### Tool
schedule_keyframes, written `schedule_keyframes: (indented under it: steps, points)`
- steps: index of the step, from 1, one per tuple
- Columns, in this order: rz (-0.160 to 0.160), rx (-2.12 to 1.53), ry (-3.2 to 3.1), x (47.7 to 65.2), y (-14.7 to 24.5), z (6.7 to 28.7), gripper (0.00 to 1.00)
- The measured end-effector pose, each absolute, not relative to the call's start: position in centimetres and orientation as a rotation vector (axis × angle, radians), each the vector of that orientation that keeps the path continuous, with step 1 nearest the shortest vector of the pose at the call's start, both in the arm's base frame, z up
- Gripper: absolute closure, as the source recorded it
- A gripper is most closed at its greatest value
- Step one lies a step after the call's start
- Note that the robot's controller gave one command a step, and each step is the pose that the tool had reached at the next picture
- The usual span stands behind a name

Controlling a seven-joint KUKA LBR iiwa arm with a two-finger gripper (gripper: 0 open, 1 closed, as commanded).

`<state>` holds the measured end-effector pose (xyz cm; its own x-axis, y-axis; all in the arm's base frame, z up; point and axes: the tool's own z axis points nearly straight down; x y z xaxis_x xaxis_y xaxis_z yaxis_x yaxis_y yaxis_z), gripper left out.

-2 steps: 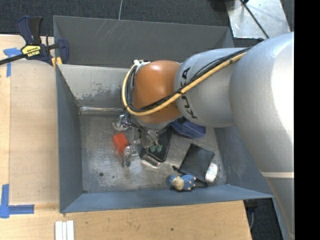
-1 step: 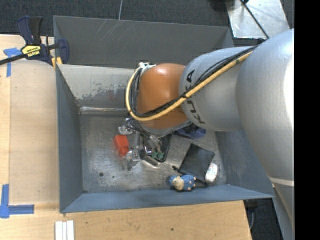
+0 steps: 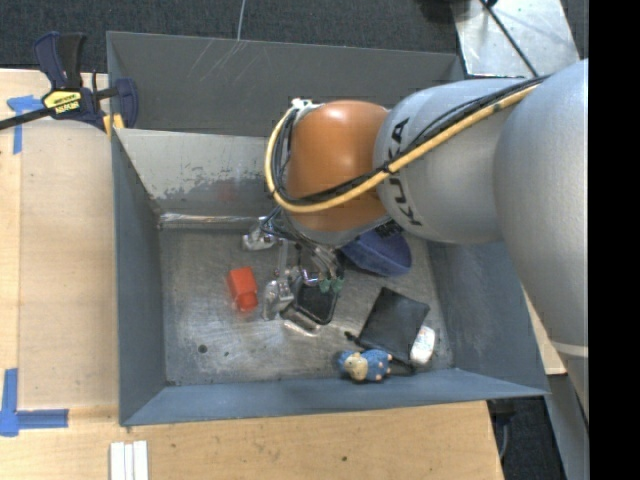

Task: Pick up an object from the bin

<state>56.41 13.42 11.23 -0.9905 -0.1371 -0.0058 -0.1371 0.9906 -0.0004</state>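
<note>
My gripper [image 3: 283,293] hangs low over the middle of the bin floor, its metal fingers reaching down beside a small black flat thing with a pale edge [image 3: 314,306]. A red block [image 3: 242,288] lies just left of the fingers, apart from them. I cannot make out whether the fingers grip anything.
A black wallet-like pad [image 3: 393,322] lies right of the gripper, with a white piece [image 3: 423,344] at its corner. A blue and yellow toy [image 3: 364,364] sits near the front wall. A dark blue cloth thing [image 3: 380,252] lies under the arm.
</note>
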Motion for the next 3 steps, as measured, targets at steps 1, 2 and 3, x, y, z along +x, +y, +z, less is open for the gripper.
schedule_keyframes:
  steps: [1,2,3]
  points:
    - [0.002,-0.015,3.136,55.17,14.54,7.38,0.00]
    - [0.010,0.135,3.124,54.27,13.90,7.47,0.00]
    - [0.010,0.140,3.119,54.45,13.82,7.67,1.00]
